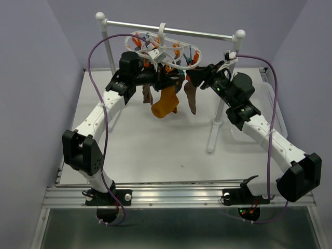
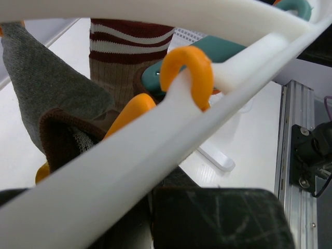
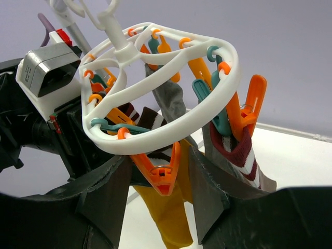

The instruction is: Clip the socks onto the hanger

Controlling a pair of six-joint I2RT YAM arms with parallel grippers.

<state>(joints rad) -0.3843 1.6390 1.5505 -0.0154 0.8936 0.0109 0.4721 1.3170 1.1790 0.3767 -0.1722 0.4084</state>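
The white oval hanger [image 1: 167,52] hangs from the rack's bar with orange and teal clips. A mustard sock [image 1: 166,104] and two brown socks [image 1: 190,97] hang from it. In the right wrist view the ring [image 3: 171,122] is close above my open right gripper [image 3: 161,181]. Its jaws stand either side of an empty orange clip [image 3: 163,174], with the mustard sock [image 3: 168,220] behind. A striped sock [image 3: 239,153] is clipped at the right. My left gripper [image 2: 148,194] sits under the ring [image 2: 155,150], seemingly shut on dark sock fabric [image 2: 181,179]. A grey sock [image 2: 46,88] and a striped sock [image 2: 124,57] hang beyond.
The white two-post rack [image 1: 215,122] with its metal crossbar [image 1: 197,33] stands at the back of the table. Its foot [image 2: 215,158] lies below the right gripper. A clear plastic bin [image 1: 276,111] sits at the right edge. Both arms [image 1: 244,98] meet under the hanger.
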